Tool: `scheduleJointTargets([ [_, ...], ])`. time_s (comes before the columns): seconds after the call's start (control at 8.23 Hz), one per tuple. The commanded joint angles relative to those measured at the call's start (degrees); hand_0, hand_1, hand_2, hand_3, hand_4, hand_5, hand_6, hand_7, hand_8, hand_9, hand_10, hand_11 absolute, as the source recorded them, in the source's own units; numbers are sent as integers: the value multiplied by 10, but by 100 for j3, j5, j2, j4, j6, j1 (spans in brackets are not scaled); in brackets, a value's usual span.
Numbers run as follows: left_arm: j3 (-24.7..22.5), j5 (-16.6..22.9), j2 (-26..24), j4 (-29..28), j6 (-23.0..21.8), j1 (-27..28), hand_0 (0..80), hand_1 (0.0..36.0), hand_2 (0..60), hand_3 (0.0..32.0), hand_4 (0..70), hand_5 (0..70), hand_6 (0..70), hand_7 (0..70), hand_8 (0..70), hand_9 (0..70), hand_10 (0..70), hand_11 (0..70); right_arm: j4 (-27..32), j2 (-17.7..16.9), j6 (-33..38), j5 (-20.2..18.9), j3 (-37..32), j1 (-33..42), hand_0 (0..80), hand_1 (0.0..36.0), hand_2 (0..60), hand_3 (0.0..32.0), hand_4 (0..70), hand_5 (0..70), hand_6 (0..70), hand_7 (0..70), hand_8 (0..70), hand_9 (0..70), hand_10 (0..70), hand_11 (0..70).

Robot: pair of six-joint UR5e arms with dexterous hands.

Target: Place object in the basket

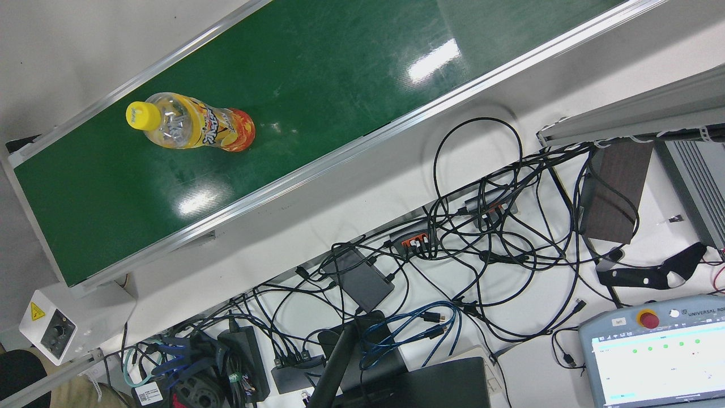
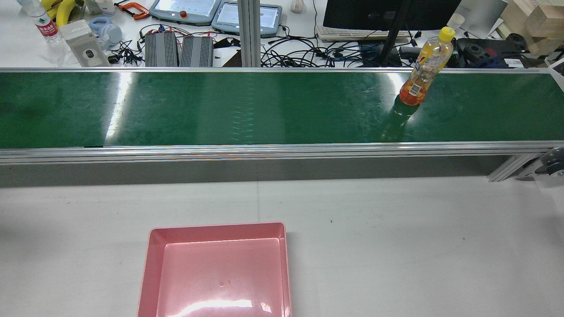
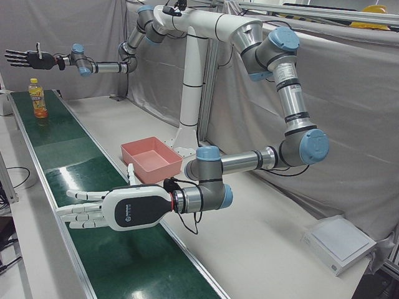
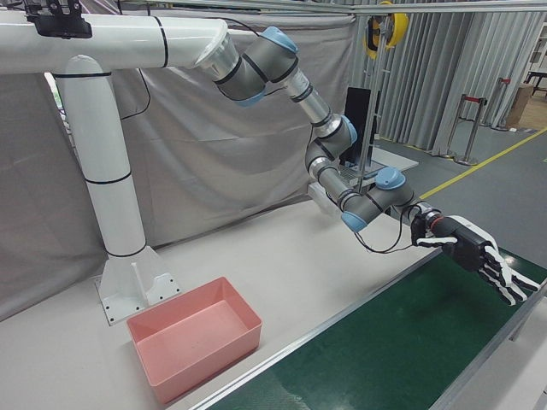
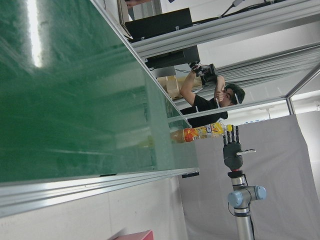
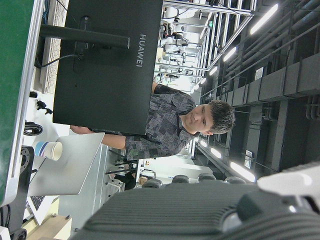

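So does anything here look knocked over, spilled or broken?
Nothing stands out. The bottle stands upright on the green belt with its yellow cap on, no spill around it. The pink basket sits empty on the table, and both hands are open, away from the bottle.

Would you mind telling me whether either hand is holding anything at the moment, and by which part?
Nothing is held: the left hand and right hand are both open, and the bottle stands untouched on the belt.

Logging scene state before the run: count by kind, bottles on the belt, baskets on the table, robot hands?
Bottle: 1, upright on the green belt
Pink basket: 1, nothing in it
Hands: 2, left hand and right hand, both open
Total: 4
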Motion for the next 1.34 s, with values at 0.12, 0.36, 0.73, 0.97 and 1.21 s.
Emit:
scheduleJointTargets([
  [0.12, 0, 3, 0, 65, 5, -5, 499, 71, 0, 0, 171, 172, 0, 0, 61, 92, 65, 104, 0, 2, 0, 0, 4, 0, 0, 0, 0, 0, 0, 0, 0, 0, 0, 0, 0, 0],
  [0.36, 0, 3, 0, 65, 5, -13, 497, 75, 0, 0, 169, 174, 0, 0, 63, 96, 66, 106, 0, 2, 0, 0, -4, 0, 0, 0, 0, 0, 0, 0, 0, 0, 0, 0, 0, 0],
  [0.73, -17, -6, 0, 56, 5, -31, 496, 73, 0, 0, 171, 171, 0, 0, 67, 102, 69, 110, 0, 2, 0, 0, -4, 0, 0, 0, 0, 0, 0, 0, 0, 0, 0, 0, 0, 0],
  [0.97, -18, -6, 0, 56, 5, -40, 493, 69, 0, 0, 173, 172, 0, 0, 72, 106, 67, 106, 0, -7, 0, 0, -4, 0, 0, 0, 0, 0, 0, 0, 0, 0, 0, 0, 0, 0],
  [1.21, -18, -6, 0, 56, 5, -40, 495, 71, 0, 0, 175, 175, 0, 0, 74, 112, 72, 114, 0, -6, 0, 0, -4, 0, 0, 0, 0, 0, 0, 0, 0, 0, 0, 0, 0, 0],
])
